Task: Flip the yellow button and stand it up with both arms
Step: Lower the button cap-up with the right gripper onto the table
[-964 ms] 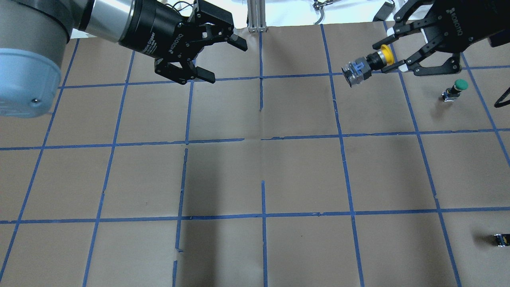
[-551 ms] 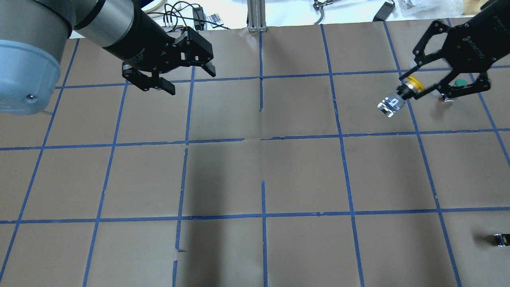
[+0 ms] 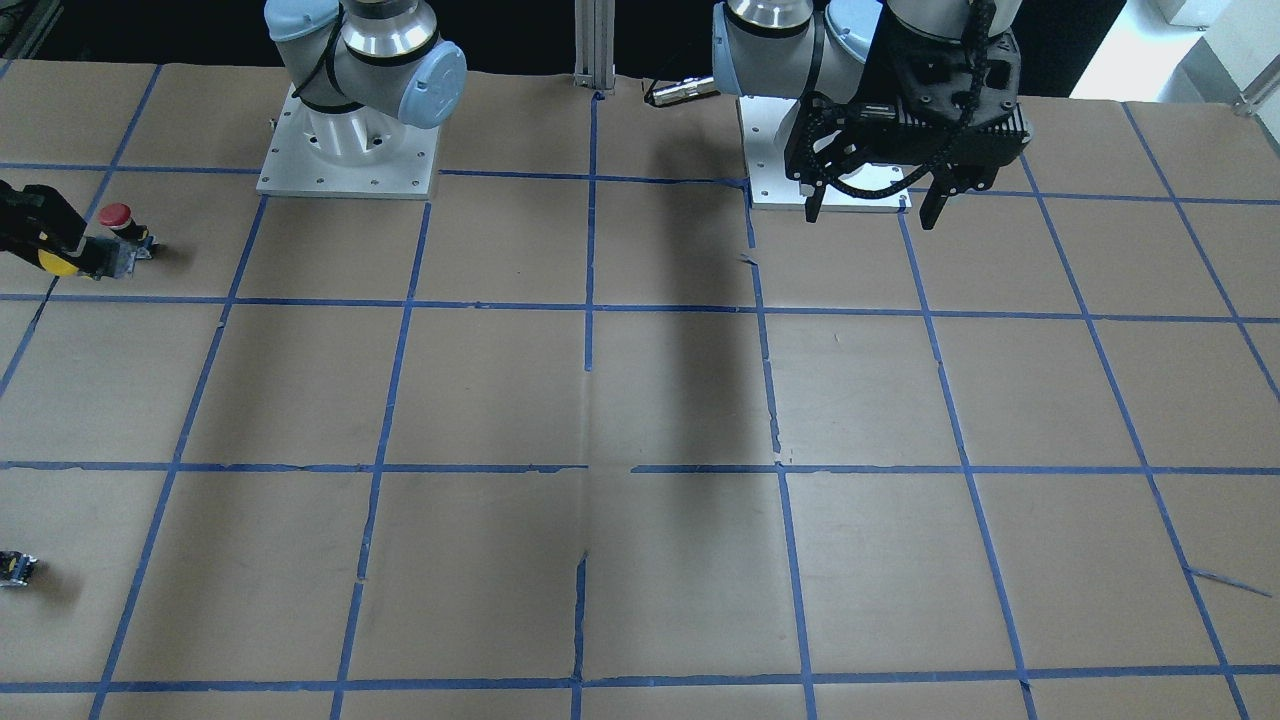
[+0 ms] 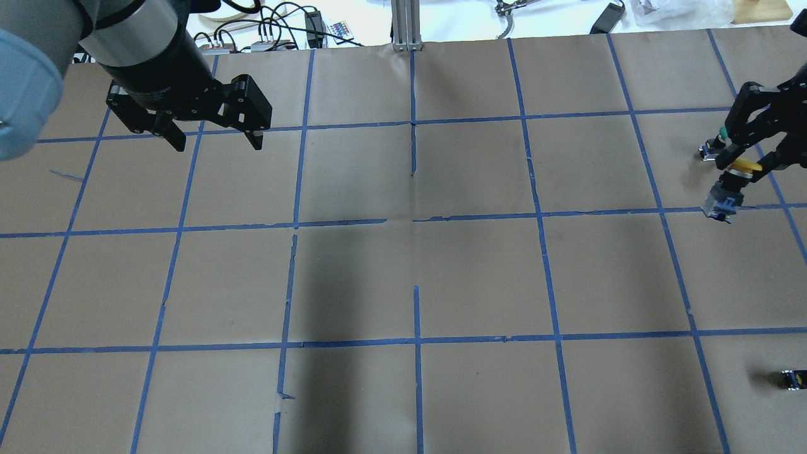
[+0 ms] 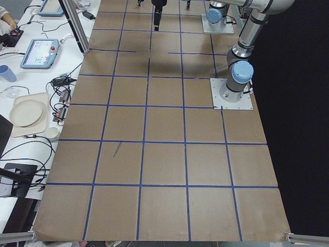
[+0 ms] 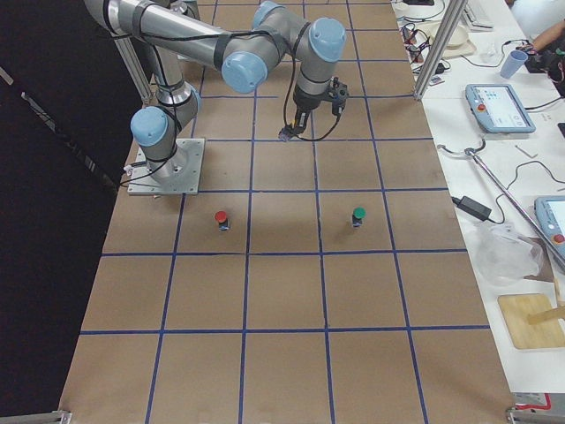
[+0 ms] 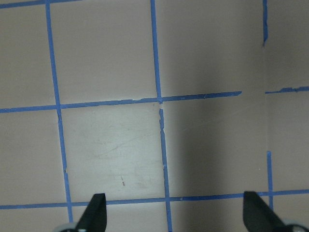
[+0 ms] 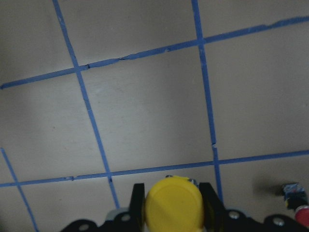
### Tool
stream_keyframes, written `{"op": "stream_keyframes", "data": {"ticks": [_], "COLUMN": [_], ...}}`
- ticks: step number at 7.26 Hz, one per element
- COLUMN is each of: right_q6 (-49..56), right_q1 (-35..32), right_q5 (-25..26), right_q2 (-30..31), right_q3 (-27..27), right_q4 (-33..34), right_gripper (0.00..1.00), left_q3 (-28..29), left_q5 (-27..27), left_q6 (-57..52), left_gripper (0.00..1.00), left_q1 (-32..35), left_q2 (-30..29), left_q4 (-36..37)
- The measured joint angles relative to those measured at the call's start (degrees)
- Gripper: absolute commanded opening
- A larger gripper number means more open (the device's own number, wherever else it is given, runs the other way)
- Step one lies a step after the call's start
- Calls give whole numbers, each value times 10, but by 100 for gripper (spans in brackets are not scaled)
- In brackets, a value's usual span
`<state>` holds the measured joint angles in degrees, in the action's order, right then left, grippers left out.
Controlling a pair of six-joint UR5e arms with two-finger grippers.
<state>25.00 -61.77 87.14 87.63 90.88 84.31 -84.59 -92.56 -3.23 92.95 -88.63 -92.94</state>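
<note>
My right gripper (image 4: 747, 161) is shut on the yellow button (image 4: 744, 166), gripping it at the cap. The button's grey and black body (image 4: 720, 205) hangs below the fingers, above the table at the right side. In the right wrist view the yellow cap (image 8: 174, 205) sits between the fingers (image 8: 138, 199) and hides the body. The front view shows the button (image 3: 60, 262) at the left edge, and the right side view shows it (image 6: 287, 133) in the air. My left gripper (image 4: 217, 144) is open and empty, pointing down over the far left squares (image 3: 870, 213) (image 7: 176, 217).
A green-capped button (image 4: 720, 133) stands just behind the right gripper, partly hidden. A red-capped button (image 6: 221, 217) stands nearer the robot (image 3: 117, 214) (image 8: 301, 212). A small dark body (image 4: 793, 378) shows at the right edge. Cables and clutter lie past the far edge (image 4: 284, 31).
My right gripper has carried the yellow button right and lower in the overhead view, turning its body downward. My left gripper has drawn back to the left and turned to point down, still open.
</note>
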Motion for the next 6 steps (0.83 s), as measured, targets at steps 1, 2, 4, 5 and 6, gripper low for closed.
{"op": "stream_keyframes", "data": {"ticks": [1,2,4,5,6], "right_q6": [64,141,317,407,482], "right_q1": [5,13,53,78,98], "right_q5": [12,16,9,1,-9], "right_q2": [1,3,5,5,5], "right_q3": [20,38,77,104,125], "right_q4": [48,89,153,184,207], "right_gripper": [7,6,6,6,6], "left_q3": [3,-2,-13,-14,-14], "left_q5": [4,7,11,11,11], "left_q6": [-7,-10,-18,-24,-26], "left_gripper": [100,100,100,100,100], "left_q1": [0,2,-1,-4,-4], "left_q2": [-3,-1,1,2,2], "left_q4": [-5,-8,-8,-8,-8]}}
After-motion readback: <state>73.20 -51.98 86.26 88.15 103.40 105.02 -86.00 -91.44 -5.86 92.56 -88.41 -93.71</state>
